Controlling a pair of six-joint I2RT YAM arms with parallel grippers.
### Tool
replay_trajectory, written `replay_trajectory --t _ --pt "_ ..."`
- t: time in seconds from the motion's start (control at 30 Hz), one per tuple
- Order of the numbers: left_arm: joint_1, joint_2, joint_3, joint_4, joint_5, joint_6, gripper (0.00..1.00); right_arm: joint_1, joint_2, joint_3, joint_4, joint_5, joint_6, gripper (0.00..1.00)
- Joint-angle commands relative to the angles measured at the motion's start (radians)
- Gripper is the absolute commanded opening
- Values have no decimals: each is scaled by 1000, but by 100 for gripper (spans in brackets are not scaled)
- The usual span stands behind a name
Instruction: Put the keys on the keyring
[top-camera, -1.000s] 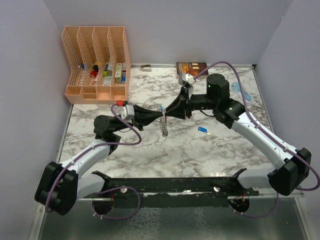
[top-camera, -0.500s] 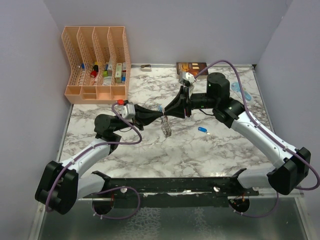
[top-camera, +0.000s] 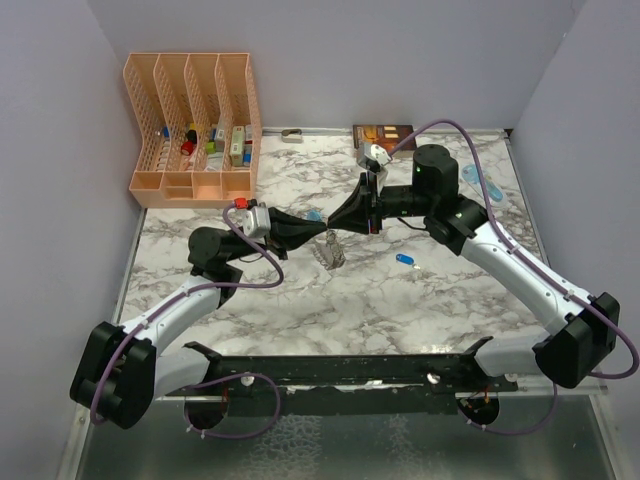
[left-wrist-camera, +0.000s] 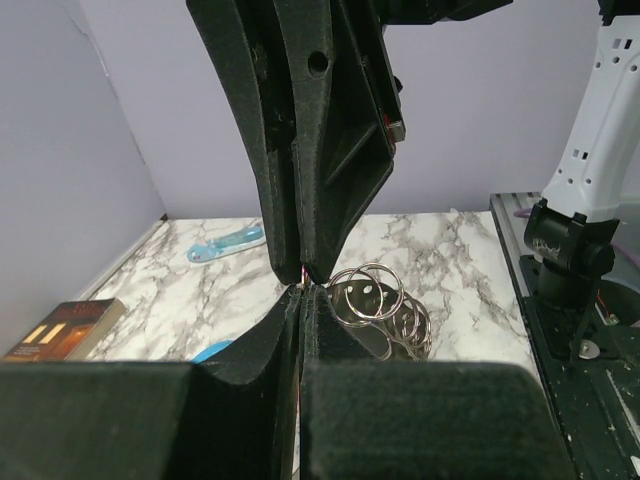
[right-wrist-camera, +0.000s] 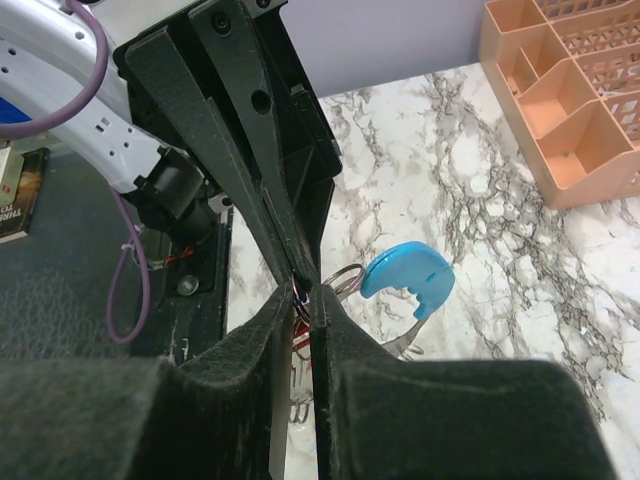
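Both grippers meet tip to tip above the middle of the marble table. My left gripper is shut on the keyring, whose grey metal rings bunch just right of its tips. My right gripper is pinched on a thin ring of the same keyring. Its light-blue strap sticks out to one side. A sliver of red shows low between the right fingers; I cannot tell whether it is the red key. A blue key lies on the table to the right.
An orange desk organiser with small items stands at the back left. A brown book lies at the back centre. A pale-blue see-through object lies at the back right behind the right arm.
The right gripper's jaws have narrowed onto the ring. The hanging bunch of rings has swung slightly to the right. The left gripper has stayed shut in place.
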Motion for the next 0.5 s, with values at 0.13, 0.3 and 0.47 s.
replay_trajectory --t 0.13,0.3,0.47 --pt "-5 -7 33 49 17 -8 0 -2 13 18 13 -24 -1 7" --pt "-5 -5 42 33 7 -9 0 -2 14 24 -9 -20 9 1" --pt "-2 -10 73 -130 -43 84 3 -2 9 29 -53 2 38 1"
